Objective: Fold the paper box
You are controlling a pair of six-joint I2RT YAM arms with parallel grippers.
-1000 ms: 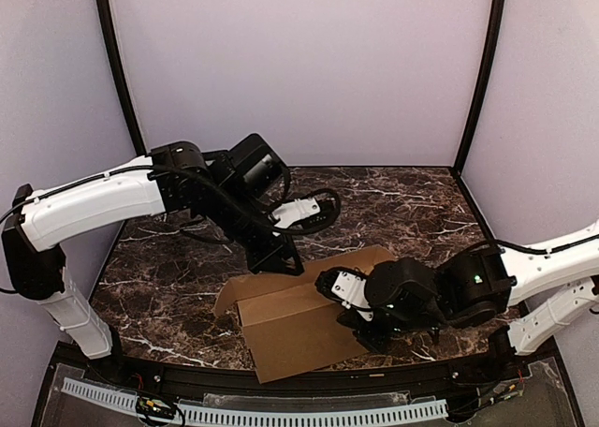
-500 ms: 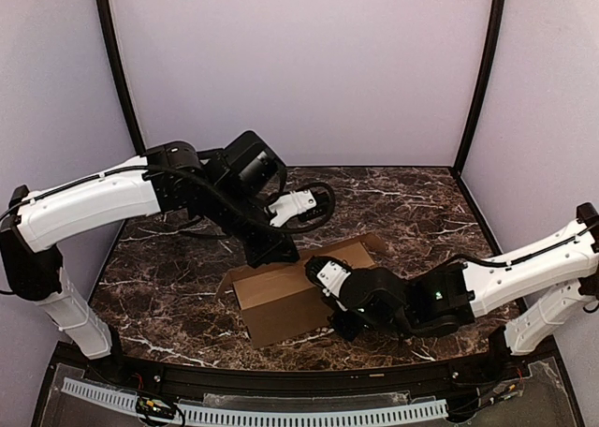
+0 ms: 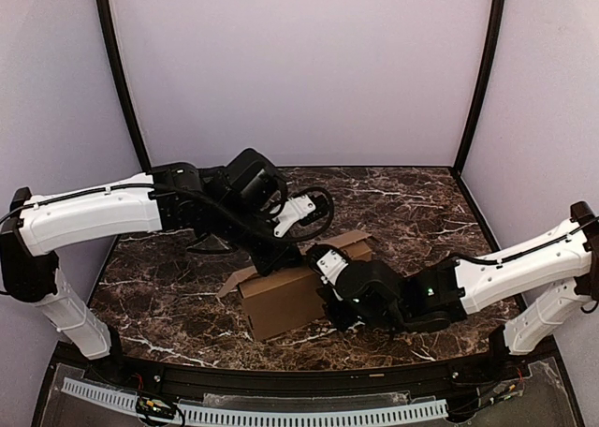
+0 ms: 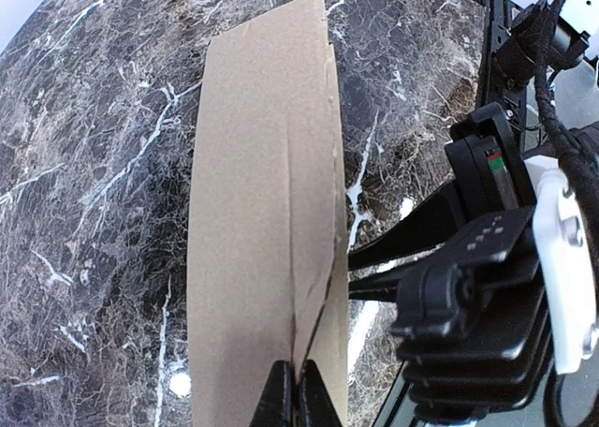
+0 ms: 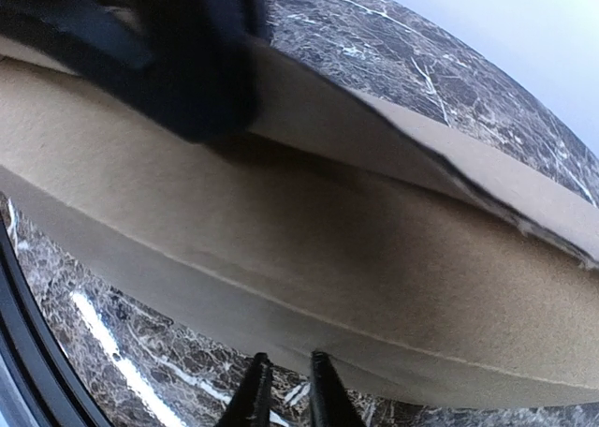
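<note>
The paper box (image 3: 279,302) is a brown cardboard box with flaps on its top at the middle of the marble table. My left gripper (image 3: 284,258) comes down on its top. In the left wrist view that gripper (image 4: 294,366) is shut on the cardboard (image 4: 257,212) where two layers meet. My right gripper (image 3: 329,301) sits low against the box's right side. In the right wrist view its jaws (image 5: 288,356) stand a narrow gap apart just below the box's lower edge (image 5: 309,296), with only marble showing between them.
The dark marble table (image 3: 412,212) is walled by lilac panels on three sides. A black rail (image 3: 281,375) runs along the near edge. The right arm's black wrist (image 4: 468,296) is close beside the box on the right.
The cardboard has gone from lying nearly flat to standing folded up and has shifted a little toward the back wall. The right arm has reached left, and its jaws have parted slightly. The left gripper stays clamped.
</note>
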